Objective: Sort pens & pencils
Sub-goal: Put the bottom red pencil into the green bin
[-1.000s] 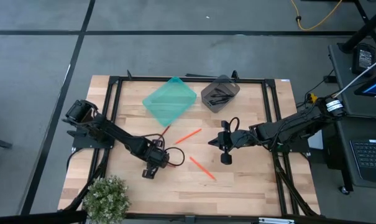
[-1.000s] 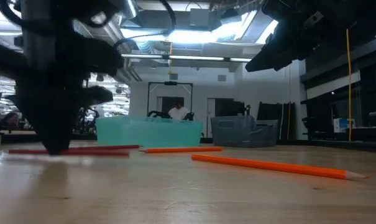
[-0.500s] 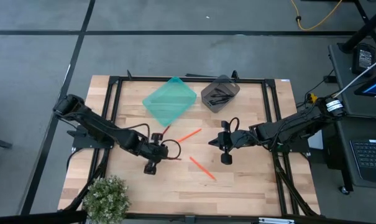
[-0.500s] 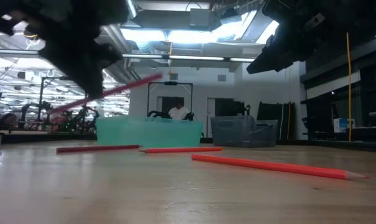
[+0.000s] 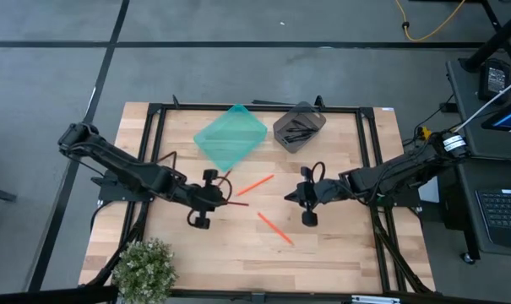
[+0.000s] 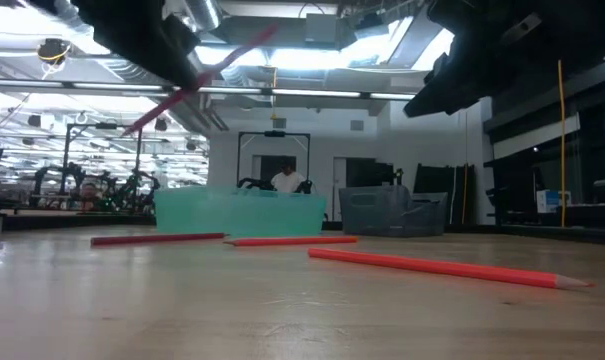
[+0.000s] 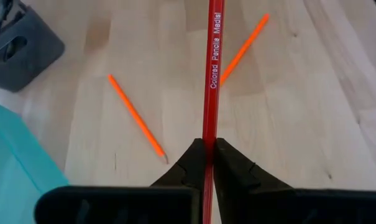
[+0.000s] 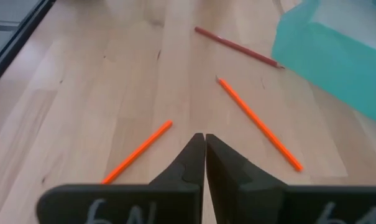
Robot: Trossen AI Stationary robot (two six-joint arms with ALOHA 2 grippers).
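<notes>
My left gripper (image 5: 214, 199) hangs above the table near the teal bin (image 5: 230, 135), shut on a red pencil (image 7: 212, 74). In the low view that pencil (image 6: 217, 65) is high in the air and slanted. Another dark red pencil (image 5: 224, 178) lies flat beside the teal bin. Two orange pencils (image 5: 255, 184) (image 5: 274, 228) lie flat on the wood. Black pens (image 5: 299, 129) lie inside the grey bin (image 5: 310, 118). My right gripper (image 5: 307, 203) hovers shut over the table's right-middle, above the orange pencils (image 8: 138, 152) (image 8: 259, 124). My left gripper pinches the red pencil's shaft (image 7: 207, 140) between its two fingers (image 7: 228, 165). The pencil lies along the fingers and sticks out well past their tips. It is lifted clear of the table and tilted, one end higher than the other.
The teal bin (image 6: 240, 210) and grey bin (image 6: 392, 212) stand side by side toward the far edge. A potted plant (image 5: 144, 268) sits at the near left corner. Bare wood (image 5: 339, 245) lies along the near side. A person (image 6: 285, 178) shows in the room beyond.
My left gripper has risen from the table and drawn a little toward the far edge, carrying the red pencil. The pencil, flat on the wood a second ago, is now lifted clear and slanted high in the low view. The other pencils have not moved.
</notes>
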